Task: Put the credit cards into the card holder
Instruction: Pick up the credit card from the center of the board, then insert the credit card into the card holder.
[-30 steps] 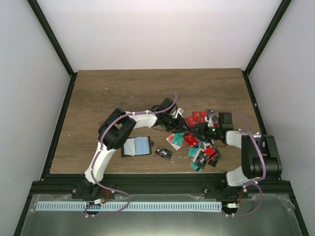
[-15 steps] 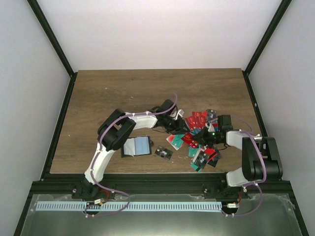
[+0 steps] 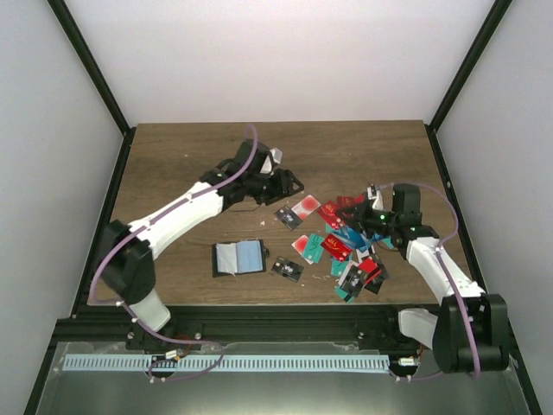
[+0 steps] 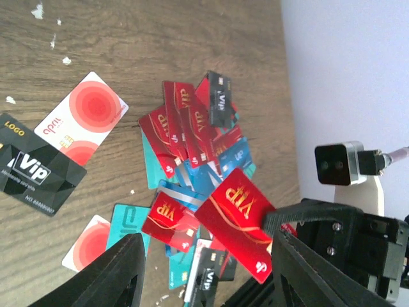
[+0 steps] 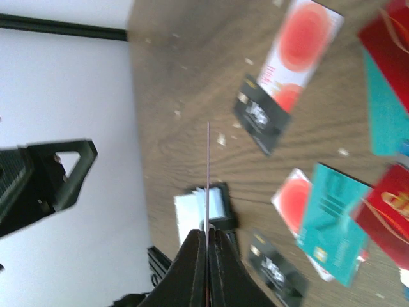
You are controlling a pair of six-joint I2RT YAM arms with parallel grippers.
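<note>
The credit cards (image 3: pixel 350 251) lie in a loose red, teal, blue and black pile right of centre. The card holder (image 3: pixel 239 257) lies open on the table, its light inside up, also in the right wrist view (image 5: pixel 203 206). My right gripper (image 3: pixel 367 214) is over the pile's far side, shut on a red VIP card (image 4: pixel 239 220). That red VIP card (image 5: pixel 208 166) shows edge-on between the jaws of the right gripper (image 5: pixel 208 233). My left gripper (image 3: pixel 281 183) hangs open behind the pile with nothing between its fingers (image 4: pixel 124 268).
A white card with a red circle (image 3: pixel 304 207) and a black card (image 3: pixel 288 216) lie apart, left of the pile. Another black card (image 3: pixel 287 270) lies right of the holder. Black frame rails edge the wooden table (image 3: pixel 173 164).
My left arm swung back and left away from the pile, and its jaws opened wider. My right gripper shut on the red card and lifted it off the pile.
</note>
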